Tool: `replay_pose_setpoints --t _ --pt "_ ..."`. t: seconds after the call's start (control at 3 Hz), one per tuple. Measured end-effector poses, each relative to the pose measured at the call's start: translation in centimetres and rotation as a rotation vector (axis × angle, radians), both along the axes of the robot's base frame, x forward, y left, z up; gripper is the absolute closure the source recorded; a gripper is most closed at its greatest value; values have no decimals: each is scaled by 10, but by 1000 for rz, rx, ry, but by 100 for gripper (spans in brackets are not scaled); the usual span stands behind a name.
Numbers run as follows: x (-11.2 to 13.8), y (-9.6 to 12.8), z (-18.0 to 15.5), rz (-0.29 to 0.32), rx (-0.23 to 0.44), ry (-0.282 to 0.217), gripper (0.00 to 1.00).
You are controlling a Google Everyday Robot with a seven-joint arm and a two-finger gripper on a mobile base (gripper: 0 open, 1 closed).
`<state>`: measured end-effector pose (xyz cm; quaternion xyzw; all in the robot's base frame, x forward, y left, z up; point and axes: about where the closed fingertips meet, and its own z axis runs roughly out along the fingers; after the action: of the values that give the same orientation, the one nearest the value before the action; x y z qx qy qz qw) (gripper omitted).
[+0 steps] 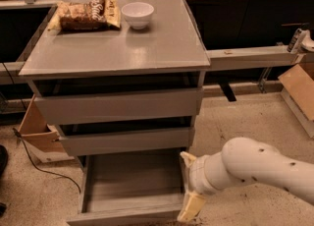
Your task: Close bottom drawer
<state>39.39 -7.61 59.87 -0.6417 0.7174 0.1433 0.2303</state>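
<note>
The grey cabinet (117, 48) has three drawers. The bottom drawer (130, 183) is pulled far out and its grey wood-grain inside shows empty; its thin front panel (122, 216) lies at the bottom edge of the view. The middle drawer (125, 141) and top drawer (117, 106) stand nearly shut. My white arm comes in from the right. My gripper (190, 206) hangs low beside the bottom drawer's right front corner, close to or touching its side.
A snack bag (86, 14) and a white bowl (138, 14) sit on the cabinet top. A cardboard box (34, 131) stands on the floor at the left, another (299, 92) at the right. A cable (44, 171) runs on the floor. A shelf rail (255, 55) runs behind.
</note>
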Motion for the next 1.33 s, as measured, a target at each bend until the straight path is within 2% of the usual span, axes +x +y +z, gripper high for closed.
replay_pose_setpoints --t 0.33,0.67,1.0,1.33 --pt "5 44 -58 51 64 11 0" --pt "-16 93 -121 72 151 62 0" --pt "-16 93 -122 72 151 62 0" --pt "-10 105 -148 61 191 56 0"
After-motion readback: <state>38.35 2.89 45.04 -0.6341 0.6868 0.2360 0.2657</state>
